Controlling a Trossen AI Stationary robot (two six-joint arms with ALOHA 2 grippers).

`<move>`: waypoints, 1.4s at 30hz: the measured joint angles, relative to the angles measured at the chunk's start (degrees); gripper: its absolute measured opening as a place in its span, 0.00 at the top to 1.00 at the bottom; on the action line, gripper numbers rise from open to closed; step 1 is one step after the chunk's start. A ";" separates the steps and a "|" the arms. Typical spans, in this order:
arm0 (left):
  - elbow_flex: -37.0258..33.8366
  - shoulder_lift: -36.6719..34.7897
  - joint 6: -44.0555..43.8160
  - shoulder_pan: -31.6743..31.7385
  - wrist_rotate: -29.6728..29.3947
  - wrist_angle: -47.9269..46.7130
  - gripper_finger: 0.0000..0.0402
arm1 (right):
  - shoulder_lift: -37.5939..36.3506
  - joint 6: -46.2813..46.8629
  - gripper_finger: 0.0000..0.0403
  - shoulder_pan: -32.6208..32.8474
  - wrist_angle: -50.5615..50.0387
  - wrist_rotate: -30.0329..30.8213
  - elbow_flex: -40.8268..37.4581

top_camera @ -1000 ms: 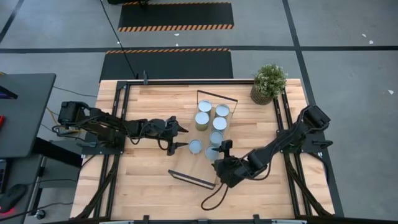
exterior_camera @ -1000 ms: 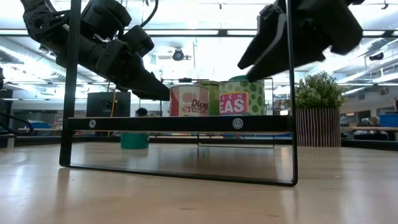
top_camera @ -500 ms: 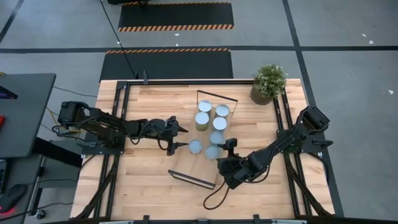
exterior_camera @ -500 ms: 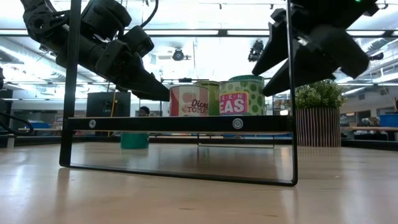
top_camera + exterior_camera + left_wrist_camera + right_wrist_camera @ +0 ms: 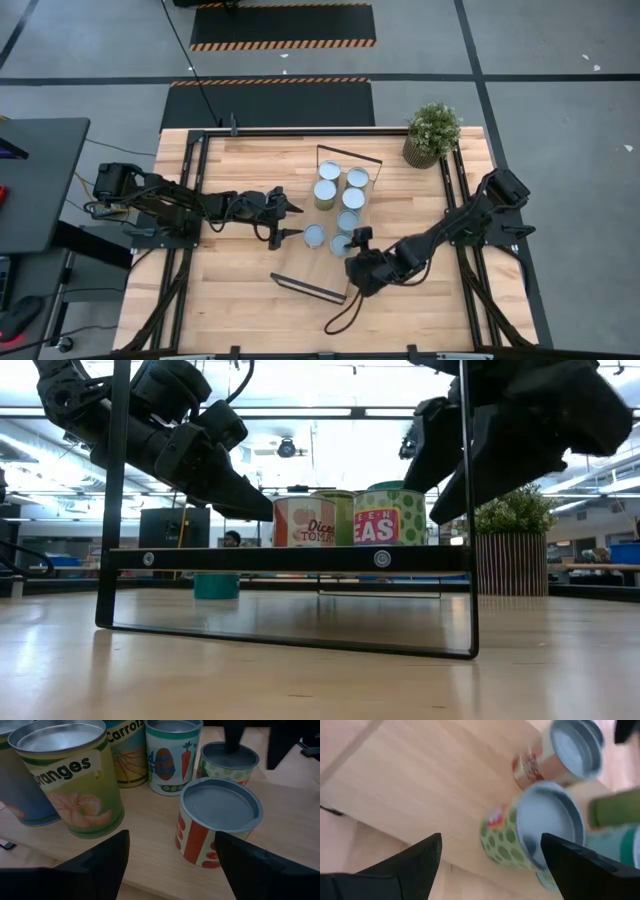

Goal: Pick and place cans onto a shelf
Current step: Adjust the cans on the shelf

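Observation:
Several cans stand upright on the shelf (image 5: 312, 264), a light-wood board with black wire frames at its far and near ends. Nearest me are a red-striped tomato can (image 5: 217, 820) and a green dotted peas can (image 5: 532, 835). My left gripper (image 5: 288, 222) hovers open at the shelf's left side, level with the tomato can, which sits ahead of its fingers. My right gripper (image 5: 355, 240) hangs open above the peas can (image 5: 341, 245), slanting down from the near right. It shows at the upper right of the low view (image 5: 470, 455). Neither gripper touches a can.
A potted plant (image 5: 432, 133) stands at the table's far right corner. An oranges can (image 5: 70, 775) and a carrots can (image 5: 125, 750) stand farther along the shelf. The near wire frame (image 5: 290, 560) rises close to both grippers.
My right gripper has turned at the wrist above the peas can, swinging slightly toward the table's right edge and back again, and it has stayed open. No can has moved.

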 joint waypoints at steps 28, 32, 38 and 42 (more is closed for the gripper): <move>0.01 0.00 0.26 0.01 0.00 0.07 0.26 | -0.25 -8.02 0.14 -8.68 2.43 -21.07 2.87; 0.02 0.00 0.26 0.02 0.00 0.07 0.26 | -0.38 -11.17 0.14 -8.11 2.18 -23.06 2.89; 0.02 0.00 0.31 0.00 0.00 0.07 0.26 | -0.97 -11.68 0.14 -7.05 0.22 -24.59 2.91; 0.02 0.00 0.33 0.00 0.00 0.00 0.26 | -1.98 -12.50 0.14 -5.17 -0.45 -18.84 2.72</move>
